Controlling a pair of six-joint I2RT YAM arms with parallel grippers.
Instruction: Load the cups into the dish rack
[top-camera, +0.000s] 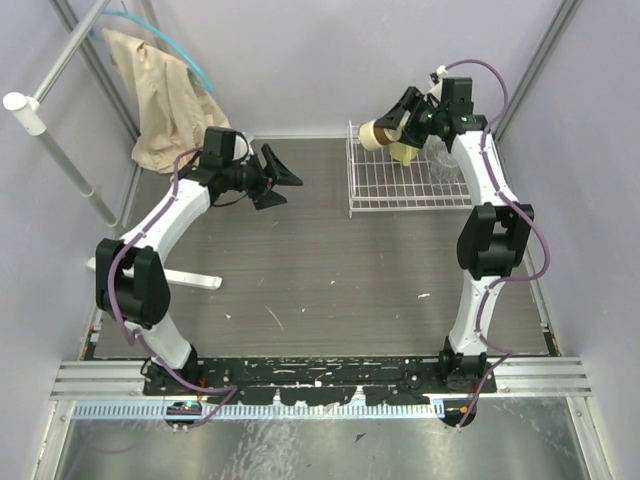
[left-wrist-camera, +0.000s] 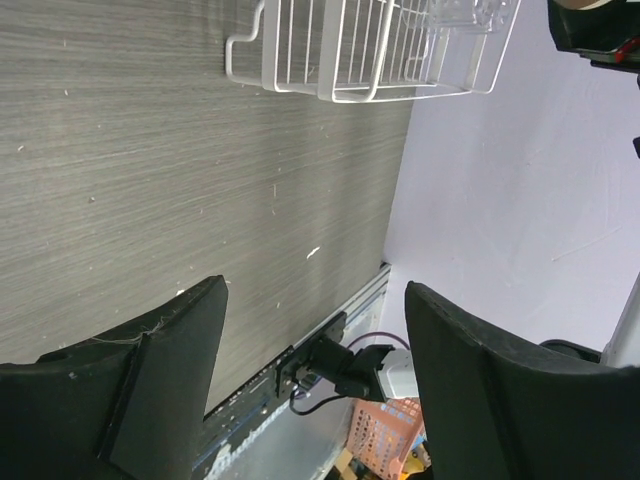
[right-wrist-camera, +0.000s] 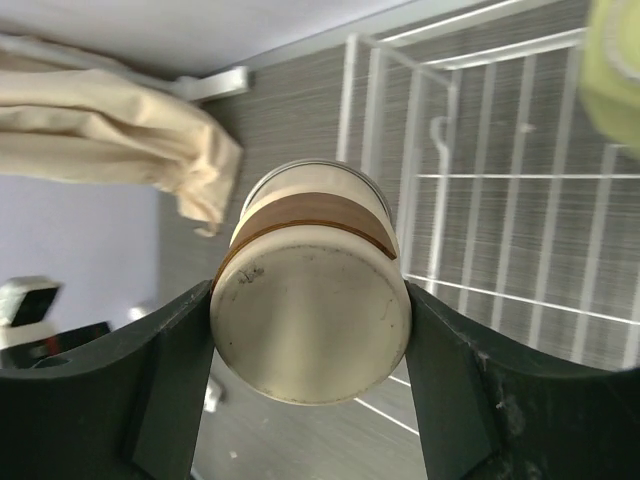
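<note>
My right gripper (top-camera: 388, 128) is shut on the small round cup (top-camera: 375, 135), cream with a metallic-brown band, and holds it in the air over the back left corner of the white wire dish rack (top-camera: 400, 192). In the right wrist view the cup's base (right-wrist-camera: 310, 325) faces the camera between the fingers, with the rack (right-wrist-camera: 480, 180) below. A pale yellow mug (top-camera: 404, 152) and clear tumblers (top-camera: 445, 160) sit in the rack. My left gripper (top-camera: 283, 178) is open and empty above the table, left of the rack (left-wrist-camera: 300, 80).
A beige cloth (top-camera: 155, 90) hangs at the back left beside a white pole frame (top-camera: 60, 130). A flat white piece (top-camera: 190, 280) lies near the left arm. Purple walls close in on the back and right.
</note>
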